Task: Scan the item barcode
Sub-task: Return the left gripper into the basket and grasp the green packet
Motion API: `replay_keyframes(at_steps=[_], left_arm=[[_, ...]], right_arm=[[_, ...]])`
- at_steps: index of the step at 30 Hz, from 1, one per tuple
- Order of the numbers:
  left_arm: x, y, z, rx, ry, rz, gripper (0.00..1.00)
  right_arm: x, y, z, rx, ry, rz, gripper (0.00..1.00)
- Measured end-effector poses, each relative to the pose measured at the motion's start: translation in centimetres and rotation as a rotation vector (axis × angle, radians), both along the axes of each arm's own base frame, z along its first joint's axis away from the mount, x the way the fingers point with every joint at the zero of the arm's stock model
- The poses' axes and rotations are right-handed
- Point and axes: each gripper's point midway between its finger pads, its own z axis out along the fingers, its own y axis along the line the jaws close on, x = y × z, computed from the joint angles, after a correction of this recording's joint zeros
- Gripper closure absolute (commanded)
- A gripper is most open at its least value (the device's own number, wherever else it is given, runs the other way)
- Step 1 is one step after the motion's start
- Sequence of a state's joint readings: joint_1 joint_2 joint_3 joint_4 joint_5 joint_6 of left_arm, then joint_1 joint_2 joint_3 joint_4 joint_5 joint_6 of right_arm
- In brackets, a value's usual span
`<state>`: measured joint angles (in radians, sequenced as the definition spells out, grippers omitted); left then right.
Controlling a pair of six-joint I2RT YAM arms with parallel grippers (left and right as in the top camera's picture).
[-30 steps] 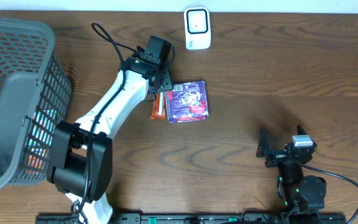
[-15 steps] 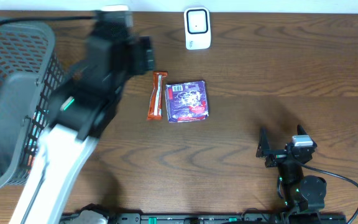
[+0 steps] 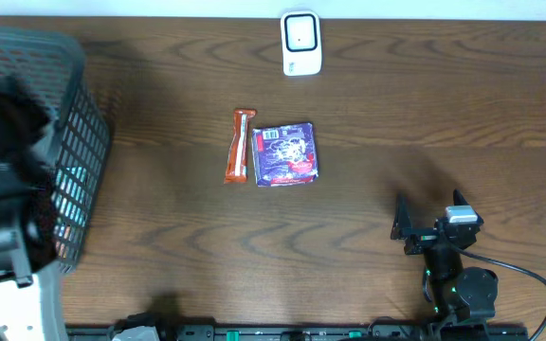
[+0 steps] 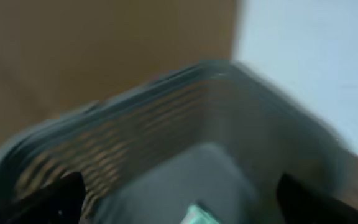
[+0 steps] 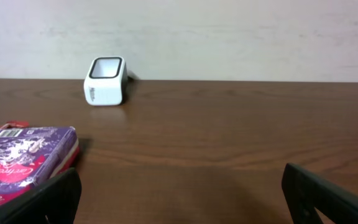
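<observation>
A white barcode scanner (image 3: pixel 301 43) stands at the table's far edge and also shows in the right wrist view (image 5: pixel 106 81). An orange snack bar (image 3: pixel 241 145) lies mid-table, touching a purple packet (image 3: pixel 287 154) on its right. My left arm (image 3: pixel 3 218) is a dark blur over the grey mesh basket (image 3: pixel 74 85). The left gripper (image 4: pixel 185 208) is open above the basket's inside (image 4: pixel 166 124), nothing between its fingers. My right gripper (image 3: pixel 431 213) rests open near the front right edge, empty (image 5: pixel 182 199). The purple packet (image 5: pixel 23 158) lies ahead to its left.
A teal package (image 4: pixel 197 214) lies in the basket below the left gripper, and teal also shows through the mesh (image 3: pixel 72 189). A black cable (image 3: pixel 519 275) trails from the right gripper's wrist. A pale wall (image 5: pixel 229 37) runs behind the table.
My left gripper has opened, left the orange bar beside the purple packet, and swung fast to the left over the basket. The right arm has not moved.
</observation>
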<state>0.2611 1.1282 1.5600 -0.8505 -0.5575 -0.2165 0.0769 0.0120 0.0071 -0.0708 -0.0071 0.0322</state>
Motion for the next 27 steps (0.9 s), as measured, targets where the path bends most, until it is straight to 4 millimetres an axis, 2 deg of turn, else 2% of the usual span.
replay_keyframes(at_steps=[4, 8, 11, 16, 22, 27], left_arm=[[-2.7, 3.9, -2.4, -0.087, 0.027, 0.198, 0.02], [-2.8, 6.5, -5.3, -0.185, 0.051, 0.288, 0.02], [-2.5, 7.5, -8.0, -0.266, 0.107, 0.302, 0.02], [-0.9, 8.0, -11.8, -0.372, 0.232, 0.19, 0.02], [0.9, 6.6, -16.4, -0.525, 0.378, -0.033, 0.02], [1.2, 6.1, -21.2, -0.67, 0.504, -0.107, 0.02]], right_arm=[[0.0, 0.0, 0.0, 0.0, 0.0, 0.0, 0.01], [0.0, 0.0, 0.0, 0.0, 0.0, 0.0, 0.01], [0.0, 0.0, 0.0, 0.0, 0.0, 0.0, 0.01], [0.0, 0.0, 0.0, 0.0, 0.0, 0.0, 0.01], [0.0, 0.0, 0.0, 0.0, 0.0, 0.0, 0.01], [0.0, 0.0, 0.0, 0.0, 0.0, 0.0, 0.01]])
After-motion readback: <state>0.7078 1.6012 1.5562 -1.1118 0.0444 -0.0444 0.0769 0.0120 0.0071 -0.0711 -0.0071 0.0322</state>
